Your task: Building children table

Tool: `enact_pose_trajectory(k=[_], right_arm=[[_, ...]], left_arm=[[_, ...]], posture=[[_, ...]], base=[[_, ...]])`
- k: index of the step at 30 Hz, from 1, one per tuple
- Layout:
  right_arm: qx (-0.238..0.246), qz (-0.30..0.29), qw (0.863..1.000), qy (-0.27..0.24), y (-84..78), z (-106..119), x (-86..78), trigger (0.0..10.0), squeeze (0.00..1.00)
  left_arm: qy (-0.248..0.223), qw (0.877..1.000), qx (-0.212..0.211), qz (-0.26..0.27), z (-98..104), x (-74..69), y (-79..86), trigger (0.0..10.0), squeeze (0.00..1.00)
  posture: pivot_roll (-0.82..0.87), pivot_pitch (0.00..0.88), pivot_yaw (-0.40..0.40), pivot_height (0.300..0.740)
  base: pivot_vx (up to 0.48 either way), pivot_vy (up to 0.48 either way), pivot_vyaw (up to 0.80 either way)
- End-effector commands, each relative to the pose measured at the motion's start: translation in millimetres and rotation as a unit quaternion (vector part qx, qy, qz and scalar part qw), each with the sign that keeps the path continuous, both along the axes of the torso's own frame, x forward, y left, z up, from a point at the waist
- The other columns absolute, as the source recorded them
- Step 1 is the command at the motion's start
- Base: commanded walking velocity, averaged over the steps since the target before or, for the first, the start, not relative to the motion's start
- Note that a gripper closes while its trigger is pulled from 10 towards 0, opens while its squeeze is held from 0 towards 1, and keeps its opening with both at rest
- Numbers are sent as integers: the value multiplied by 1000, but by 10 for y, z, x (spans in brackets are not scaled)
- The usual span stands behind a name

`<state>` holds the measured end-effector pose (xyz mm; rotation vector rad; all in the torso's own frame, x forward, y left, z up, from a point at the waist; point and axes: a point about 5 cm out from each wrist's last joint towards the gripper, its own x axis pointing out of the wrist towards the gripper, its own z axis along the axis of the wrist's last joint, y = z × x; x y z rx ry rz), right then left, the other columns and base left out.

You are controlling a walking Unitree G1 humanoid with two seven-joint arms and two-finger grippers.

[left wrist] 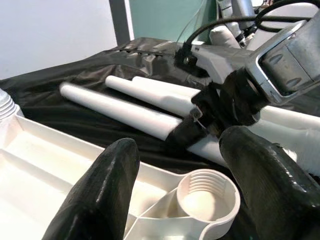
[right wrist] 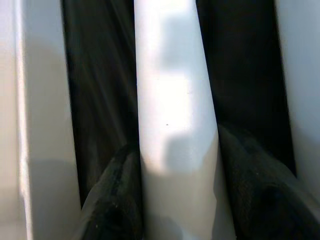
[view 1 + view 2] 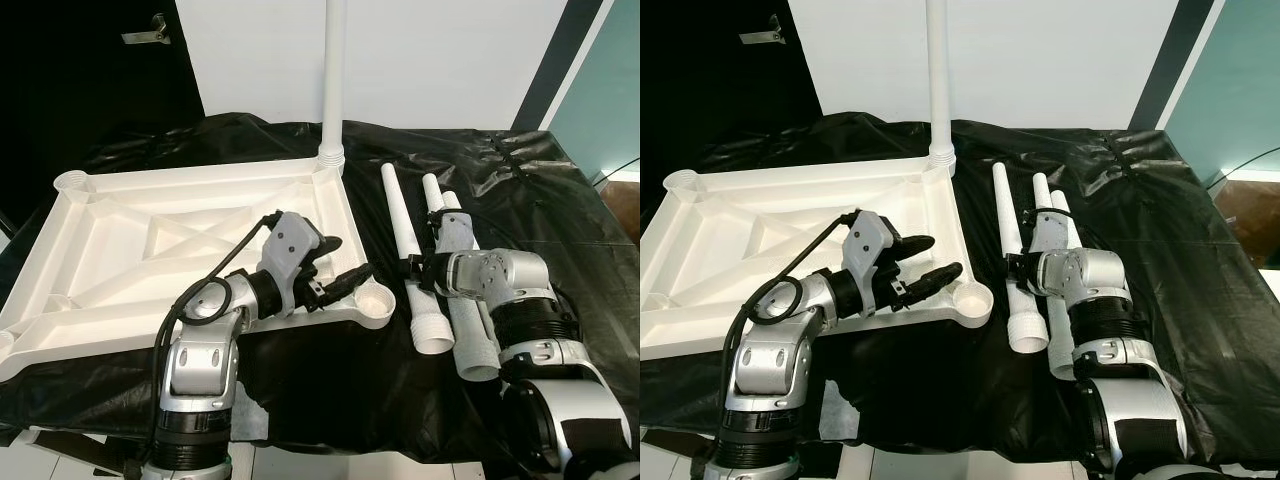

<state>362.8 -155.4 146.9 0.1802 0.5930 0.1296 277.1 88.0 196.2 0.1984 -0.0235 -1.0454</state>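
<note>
left eye view | one leg point(image 3: 333, 70) fitted in tabletop point(image 3: 120, 250), three left | right gripper point(image 3: 412, 268) jaws grasping loose leg point(image 3: 406, 240) | left gripper point(image 3: 340, 265) jaws released over near-corner socket point(image 3: 378, 300)

And here we are in what looks like a plain indoor room set up as a makeshift assembly spot rather than a proper workshop. The desk point(image 3: 560, 200) is draped in crinkled black plastic sheeting point(image 3: 230, 135), spread wide to the edges. Behind it, a bare white wall point(image 3: 450, 60), a black door point(image 3: 80, 70) on the left with a metal handle point(image 3: 146, 33), and a dark vertical strip point(image 3: 560, 60) meeting a teal wall point(image 3: 610, 100) on the right. Pale floor tiles point(image 3: 300, 462) show below the desk's front edge, and a patch of brown floor point(image 3: 622, 205) at the far right. Whether it's a home or a lab room, hard to say.
</note>
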Motion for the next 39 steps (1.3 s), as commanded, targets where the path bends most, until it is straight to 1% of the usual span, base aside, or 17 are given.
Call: enact_pose_trajectory(k=[1, 2, 3, 7, 11, 13, 15, 16, 17, 18, 23, 27, 28, 29, 33, 35, 39], right_arm=[[-3, -4, 997, -78, -30, 219, 49, 8039, 0], [10, -10, 993, -118, -31, 326, 57, 10000, 0], [7, -15, 988, -151, -42, 403, 55, 10000, 0], [8, -30, 980, -199, -52, 502, 26, 10000, 0], [2, -25, 954, -298, -20, 614, -102, 10000, 0], [2, -25, 954, -298, -20, 614, -102, 10000, 0], [-20, -16, 938, -345, -13, 626, -183, 10000, 0], [-20, -16, 938, -345, -13, 626, -183, 10000, 0], [-30, -7, 930, -366, -1, 631, -224, 10000, 0], [-42, 3, 923, -382, 8, 621, -263, 10000, 0], [-47, 59, 908, -411, 111, 555, -401, 10000, 0], [-49, 89, 898, -428, 202, 506, -504, 10000, 0], [-41, 99, 895, -433, 234, 500, -540, 10000, 0], [-39, 112, 890, -440, 268, 495, -574, 10000, 0], [-37, 133, 884, -446, 318, 484, -616, 10000, 0], [-42, 166, 876, -452, 370, 454, -657, 10000, 0], [-53, 195, 867, -456, 409, 430, -686, 10000, 0]], left_arm=[[-25, 992, -15, 121, 45, 94, 83, 10000, 0], [-25, 992, -15, 121, 44, 95, 85, 10000, 0], [-24, 992, -15, 122, 46, 104, 83, 10000, 0], [-32, 991, -18, 125, 64, 132, 81, 10000, 0], [-36, 989, -17, 144, 95, 239, 96, 10000, 0], [-36, 989, -17, 144, 95, 239, 96, 10000, 0], [-18, 989, -33, 140, 129, 303, 97, 10000, 0], [-18, 989, -33, 140, 129, 303, 97, 10000, 0], [-5, 990, -44, 135, 147, 336, 96, 10000, 0], [8, 990, -56, 133, 165, 372, 106, 10000, 1000], [25, 989, -97, 111, 286, 455, 117, 10000, 1000], [33, 988, -108, 104, 352, 518, 114, 10000, 1000], [39, 987, -120, 102, 393, 542, 115, 10000, 176], [49, 984, -137, 99, 434, 569, 117, 10000, 0], [64, 980, -165, 90, 505, 601, 113, 10000, 0], [81, 976, -189, 67, 588, 626, 86, 10000, 0], [95, 973, -207, 47, 657, 642, 51, 10000, 0]], posture=[[-36, 40, -52, 740], [-39, 41, -47, 740], [-40, 40, -45, 740], [-42, 38, -42, 740], [-45, 29, -27, 740], [-45, 29, -27, 740], [-50, 21, -14, 740], [-50, 21, -14, 740], [-52, 20, -11, 740], [-58, 17, -4, 740], [-69, 12, 10, 740], [-72, 6, 17, 740], [-74, 3, 19, 740], [-77, 0, 23, 740], [-78, 0, 26, 740], [-77, 0, 31, 740], [-77, 0, 34, 740]], base=[[0, 0, 0], [0, 0, 0], [0, 0, 0], [0, 0, 0], [0, 0, 0], [0, 0, 0], [0, 0, 0], [0, 0, 0], [0, 0, 0], [0, 0, 0], [0, 0, 0], [0, 0, 0], [0, 0, 0], [0, 0, 0], [0, 0, 0], [0, 0, 0], [0, 0, 0]])
